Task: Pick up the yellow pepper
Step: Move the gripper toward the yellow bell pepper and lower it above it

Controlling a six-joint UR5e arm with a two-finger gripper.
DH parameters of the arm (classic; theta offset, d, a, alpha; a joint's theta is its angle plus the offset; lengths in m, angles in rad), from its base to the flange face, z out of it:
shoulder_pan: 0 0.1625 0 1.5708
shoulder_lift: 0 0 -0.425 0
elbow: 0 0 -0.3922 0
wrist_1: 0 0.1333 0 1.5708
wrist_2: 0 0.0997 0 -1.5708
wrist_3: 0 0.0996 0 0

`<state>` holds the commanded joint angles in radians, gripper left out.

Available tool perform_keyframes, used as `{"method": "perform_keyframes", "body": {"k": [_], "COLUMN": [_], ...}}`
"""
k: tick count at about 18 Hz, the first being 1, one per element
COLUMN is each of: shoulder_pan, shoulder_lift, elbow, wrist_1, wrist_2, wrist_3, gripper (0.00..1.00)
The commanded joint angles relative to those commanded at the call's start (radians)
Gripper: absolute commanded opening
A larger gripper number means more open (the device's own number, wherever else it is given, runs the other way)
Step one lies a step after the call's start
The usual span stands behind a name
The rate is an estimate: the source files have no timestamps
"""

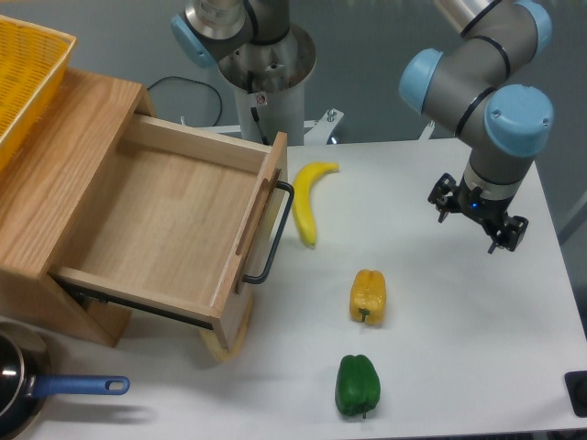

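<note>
While the arm reaches in from the top right, its gripper [477, 220] hangs over the white table [440, 367] at about three o'clock from the middle of the view, fingers spread apart and holding nothing. Lying on the table just below centre is the yellow pepper [368, 296], its short stem toward the near edge. It sits at about eight o'clock from the gripper, well apart from it. A green pepper [358, 385] lies near the yellow one, at six o'clock from it. A banana [308, 202] lies at eleven o'clock from the yellow pepper, curving from the back of the table toward the middle. On the left stands a wooden cabinet [55, 211] with its drawer [174, 229] pulled wide open, a dark wire handle [275, 234] on the drawer front just beside the banana. A yellow basket [27, 73] rests on top of the cabinet at ten o'clock. At the bottom left corner sits a dark pan [14, 390] with a blue handle.
</note>
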<state>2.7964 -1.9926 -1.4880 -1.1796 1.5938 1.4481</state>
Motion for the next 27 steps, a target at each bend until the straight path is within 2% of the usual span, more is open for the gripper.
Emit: {"method": "perform_keyframes", "body": {"k": [5, 8, 9, 12, 13, 15, 18, 22, 27], "shoulder_pan": [-0.003, -0.009, -0.011, -0.012, -0.015, -0.021, -0.025, -0.063, -0.095], "shoulder_lift": [-0.003, -0.025, -0.025, -0.034, -0.037, -0.038, -0.051, -0.064, -0.057], "elbow": [0.005, -0.003, -0.011, -0.035, -0.043, -0.054, -0.072, -0.087, -0.139], "wrist_1": [0.002, 0.005, 0.020, 0.078, 0.090, 0.110, 0.124, 0.124, 0.126], "wrist_2": [-0.009, -0.009, -0.009, -0.011, -0.009, -0.017, -0.104, -0.106, -0.107], "wrist_3": [0.000, -0.018, -0.050, -0.271, -0.299, -0.302, -0.349, -0.454, -0.482], "gripper": [1.00, 1.00, 1.00, 1.00, 1.00, 1.00, 1.00, 1.00, 1.00]}}
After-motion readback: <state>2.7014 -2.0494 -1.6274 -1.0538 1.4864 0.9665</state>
